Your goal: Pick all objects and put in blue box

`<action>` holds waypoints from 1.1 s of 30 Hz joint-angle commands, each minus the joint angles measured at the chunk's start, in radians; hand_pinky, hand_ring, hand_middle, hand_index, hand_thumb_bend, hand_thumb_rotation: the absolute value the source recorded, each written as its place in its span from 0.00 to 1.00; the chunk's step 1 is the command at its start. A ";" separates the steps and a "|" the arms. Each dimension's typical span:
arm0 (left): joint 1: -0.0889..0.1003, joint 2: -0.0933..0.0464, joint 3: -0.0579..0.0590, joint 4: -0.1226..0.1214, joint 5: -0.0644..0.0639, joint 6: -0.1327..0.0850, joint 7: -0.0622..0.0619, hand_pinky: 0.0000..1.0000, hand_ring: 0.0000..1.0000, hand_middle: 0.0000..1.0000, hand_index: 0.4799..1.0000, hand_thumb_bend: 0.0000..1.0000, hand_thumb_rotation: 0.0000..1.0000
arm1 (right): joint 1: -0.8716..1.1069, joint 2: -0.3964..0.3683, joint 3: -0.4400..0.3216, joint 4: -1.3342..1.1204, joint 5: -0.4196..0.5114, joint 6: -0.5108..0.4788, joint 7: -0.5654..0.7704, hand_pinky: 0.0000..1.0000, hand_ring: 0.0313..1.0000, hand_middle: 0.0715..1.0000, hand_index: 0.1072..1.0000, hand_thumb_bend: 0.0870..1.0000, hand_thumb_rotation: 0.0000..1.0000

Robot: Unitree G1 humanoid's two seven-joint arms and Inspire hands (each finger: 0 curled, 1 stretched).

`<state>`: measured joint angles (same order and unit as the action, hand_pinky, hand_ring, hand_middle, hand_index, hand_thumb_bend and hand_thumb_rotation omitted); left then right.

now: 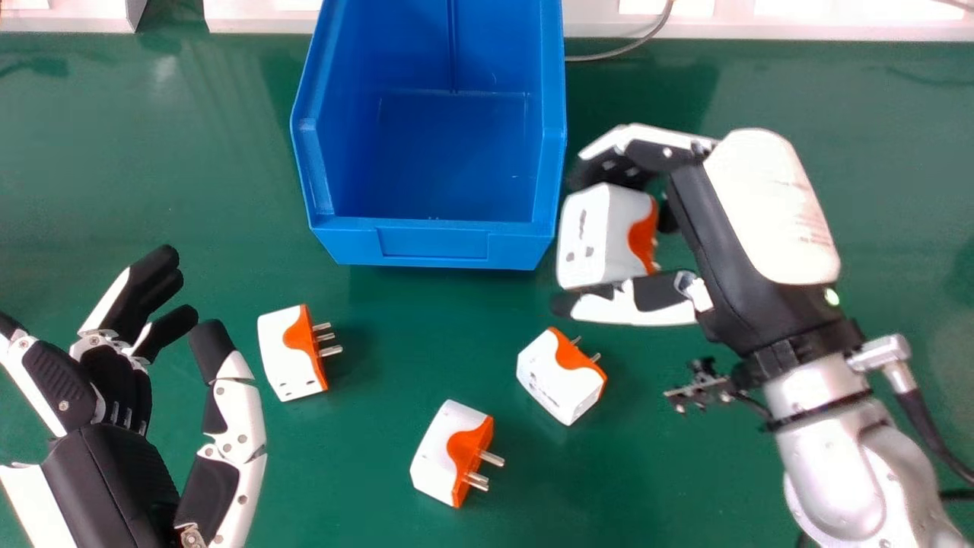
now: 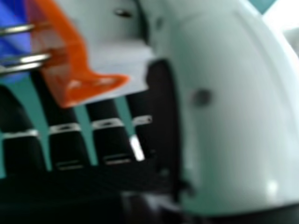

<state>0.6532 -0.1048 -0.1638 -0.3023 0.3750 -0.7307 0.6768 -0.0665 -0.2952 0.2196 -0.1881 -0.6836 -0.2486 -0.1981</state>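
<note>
- Your right robot hand (image 1: 768, 205) was curled round a plug adapter (image 1: 593, 236), just beside the blue box (image 1: 434, 245).
- This seemed the carrying part; next, you had to get it over the box and let go.
- Three more adapters (image 1: 293, 354) (image 1: 449, 457) (image 1: 559, 377) lay on the bench (image 1: 205, 205).
- Your left robot hand (image 1: 99, 479) was loose and empty.

Counted four white-and-orange plug adapters (image 1: 288, 358), one blue box (image 1: 434, 242), one left hand (image 1: 110, 472), one right hand (image 1: 772, 205), one green tabletop (image 1: 190, 190).
</note>
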 commanded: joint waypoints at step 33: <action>-0.082 -0.081 0.062 0.013 0.056 -0.001 0.020 0.66 0.71 0.72 0.48 0.27 0.00 | -1.146 0.223 0.364 1.464 -0.250 -0.121 -0.482 0.35 0.43 0.48 0.45 0.45 0.00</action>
<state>0.5701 -0.1192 -0.1095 -0.2774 0.4224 -0.7276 0.6870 -1.1475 -0.0769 0.5761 1.2689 -0.9307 -0.3814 -0.6423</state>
